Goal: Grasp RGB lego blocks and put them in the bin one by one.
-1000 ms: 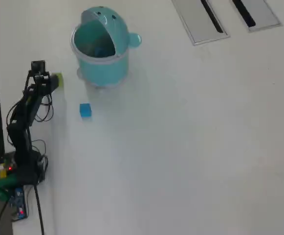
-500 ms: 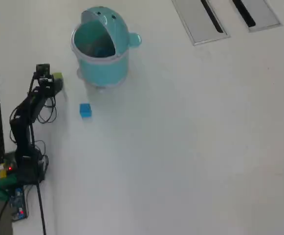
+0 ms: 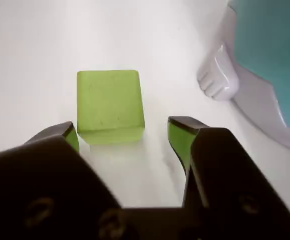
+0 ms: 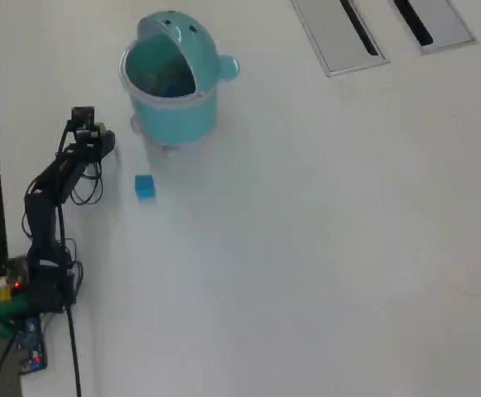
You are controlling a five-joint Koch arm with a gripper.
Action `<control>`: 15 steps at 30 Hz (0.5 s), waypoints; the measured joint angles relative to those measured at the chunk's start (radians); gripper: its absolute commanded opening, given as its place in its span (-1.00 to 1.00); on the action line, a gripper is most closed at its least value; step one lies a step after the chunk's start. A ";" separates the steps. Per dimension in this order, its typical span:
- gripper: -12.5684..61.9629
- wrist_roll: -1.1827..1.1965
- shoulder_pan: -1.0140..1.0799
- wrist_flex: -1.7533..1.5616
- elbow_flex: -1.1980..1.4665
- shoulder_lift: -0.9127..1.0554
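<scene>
In the wrist view a yellow-green lego block (image 3: 110, 102) rests on the white table just ahead of my gripper (image 3: 125, 131). The gripper is open, and its two green-padded fingertips (image 3: 180, 134) stand either side of the block's near edge without closing on it. From overhead the gripper (image 4: 99, 137) covers most of the yellow-green block (image 4: 104, 130). A light blue block (image 4: 144, 187) lies to the right of the arm, apart from it. The teal bin (image 4: 174, 103) stands upright with its lid flipped open, up and right of the gripper; its wall (image 3: 274, 45) fills the wrist view's right side.
A white foot of the bin (image 3: 216, 76) sits close to the right fingertip. Two grey slotted panels (image 4: 339, 33) (image 4: 435, 21) lie at the top right. The arm's base with cables (image 4: 35, 289) stands by the table's dark left edge.
The arm has stretched right and slightly down in the overhead view, bringing the gripper over the yellow-green block. The blue block and the bin have not moved.
</scene>
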 measured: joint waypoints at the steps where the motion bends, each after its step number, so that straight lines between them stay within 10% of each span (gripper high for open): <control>1: 0.20 -0.002 0.000 0.000 -0.002 -0.006; 15: 0.15 -0.003 0.000 -0.006 -0.015 -0.028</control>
